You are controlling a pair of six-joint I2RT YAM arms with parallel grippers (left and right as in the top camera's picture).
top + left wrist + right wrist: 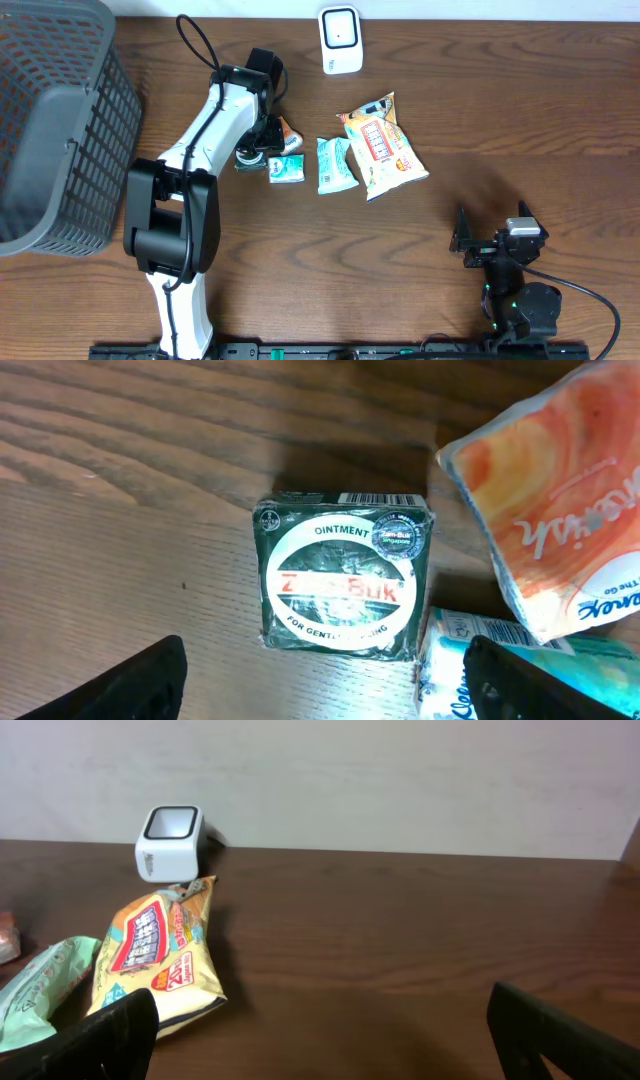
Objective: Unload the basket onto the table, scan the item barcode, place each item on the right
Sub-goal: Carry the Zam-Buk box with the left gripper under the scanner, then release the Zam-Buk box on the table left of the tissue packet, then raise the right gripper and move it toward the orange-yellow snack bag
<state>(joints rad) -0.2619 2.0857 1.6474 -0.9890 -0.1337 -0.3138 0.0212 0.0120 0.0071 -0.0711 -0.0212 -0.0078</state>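
From overhead, we see the left tool (256, 150) reached out to the 9 o'clock end of a short row of packets on the bench (500, 120). The arm hides most of what it stands over. The scanner (341, 40) sits at 12 o'clock by the far edge. A grey basket (60, 120) fills the 9 o'clock side. A teal pack (335, 165) and a snack bag (383, 148) lie toward 3 o'clock of the left tool. The right tool (468, 240) waits near 4 o'clock, well apart from all of them.

From the left wrist, the ointment box (345, 582) lies flat on the bench, label up, between fingers (140, 685) spread wide and touching nothing, so this tool is open and empty. The barcode (378, 499) runs along the box's 12 o'clock edge. An orange pack (560, 500) lies just beside the box at 2 o'clock, and a tissue pack (470, 660) crowds its 4 o'clock corner; we cannot tell whether they touch.

We judge the box has just been released, and withdrawing is the step in hand. We would rise from the box and keep clear of its 9 and 3 o'clock sides. The finger on the tissue side has little room, and the glossy wrap may slip.

From the right wrist, that tool's fingers (560, 1040) stand fully apart with nothing between them. The bench is dark, smooth wood grain, and a plain pale wall (400, 780) rises behind it at 12 o'clock.
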